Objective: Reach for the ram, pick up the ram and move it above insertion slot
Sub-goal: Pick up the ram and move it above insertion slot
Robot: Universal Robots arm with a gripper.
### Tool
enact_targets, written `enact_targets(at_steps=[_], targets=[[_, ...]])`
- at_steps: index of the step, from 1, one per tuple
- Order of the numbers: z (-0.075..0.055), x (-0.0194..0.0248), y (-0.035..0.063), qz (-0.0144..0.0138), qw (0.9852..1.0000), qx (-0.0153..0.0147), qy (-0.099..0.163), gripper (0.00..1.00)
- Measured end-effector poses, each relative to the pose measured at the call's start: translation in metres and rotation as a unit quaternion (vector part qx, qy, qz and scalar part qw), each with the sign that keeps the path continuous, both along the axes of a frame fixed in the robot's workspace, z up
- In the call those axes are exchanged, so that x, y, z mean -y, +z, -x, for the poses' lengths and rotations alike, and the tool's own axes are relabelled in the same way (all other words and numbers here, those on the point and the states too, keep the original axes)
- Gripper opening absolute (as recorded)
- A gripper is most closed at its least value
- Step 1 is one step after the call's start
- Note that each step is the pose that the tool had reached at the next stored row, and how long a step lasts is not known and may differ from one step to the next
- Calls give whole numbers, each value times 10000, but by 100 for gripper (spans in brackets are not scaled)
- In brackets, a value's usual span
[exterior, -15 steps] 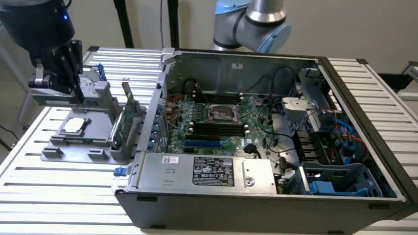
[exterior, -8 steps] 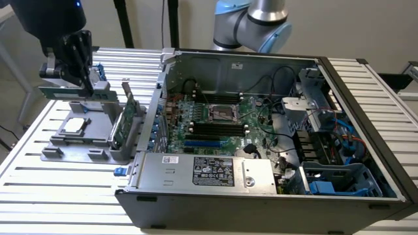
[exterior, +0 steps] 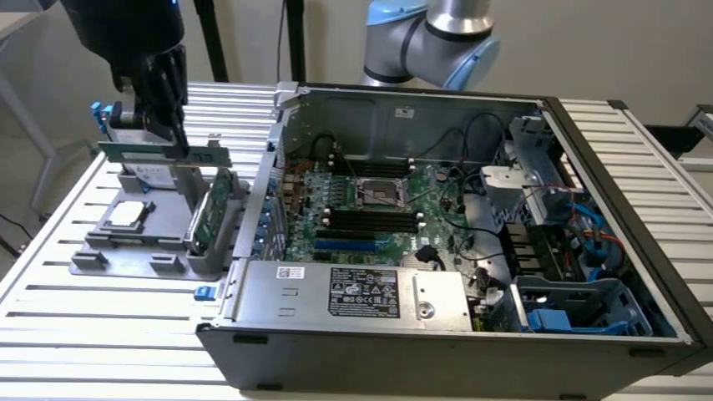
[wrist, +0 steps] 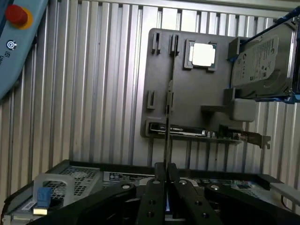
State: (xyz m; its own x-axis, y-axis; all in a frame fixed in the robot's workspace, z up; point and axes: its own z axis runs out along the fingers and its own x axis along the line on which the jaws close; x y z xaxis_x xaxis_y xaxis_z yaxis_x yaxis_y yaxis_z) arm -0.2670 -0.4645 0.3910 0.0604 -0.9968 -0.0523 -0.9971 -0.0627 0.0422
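The ram [exterior: 167, 150] sits in the upper left of the exterior view, a thin green stick lying level beneath the hand [exterior: 165, 135]. In the wrist view we see the ram [wrist: 168, 117] edge-on, running out from between the dark fingers [wrist: 152, 197]. The hand [wrist: 164, 172] is closed on it, gripping along one long edge. We cannot tell whether the stick is fully clear of the grey holder tray [exterior: 100, 251] below it.

Risks, in our judgement:
- The grip covers a narrow strip of a thin board, so the ram could tilt or slip.
- The upright expansion card [exterior: 209, 209] stands just beside the ram and could be caught.
- The raised case wall [exterior: 270, 159] lies between the tray and the black memory slots [exterior: 373, 221].
- Loose cables [exterior: 479, 134] hang near the board.

Writing: the white labels on the power supply [exterior: 368, 292] and on the hard drive [wrist: 258, 61] carry print that we cannot read. We can make out no brand name.
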Motion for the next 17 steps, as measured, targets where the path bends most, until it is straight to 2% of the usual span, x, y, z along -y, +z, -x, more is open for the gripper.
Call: enact_targets(at_steps=[3, 9, 13, 17], targets=[[-135, 0, 6, -62, 10000, 0, 0, 13], [-406, -2, 9, -154, 9999, 0, 0, 13], [-590, -5, 9, -206, 9998, 0, 0, 13], [-770, -8, 9, -237, 9997, 0, 0, 13]])
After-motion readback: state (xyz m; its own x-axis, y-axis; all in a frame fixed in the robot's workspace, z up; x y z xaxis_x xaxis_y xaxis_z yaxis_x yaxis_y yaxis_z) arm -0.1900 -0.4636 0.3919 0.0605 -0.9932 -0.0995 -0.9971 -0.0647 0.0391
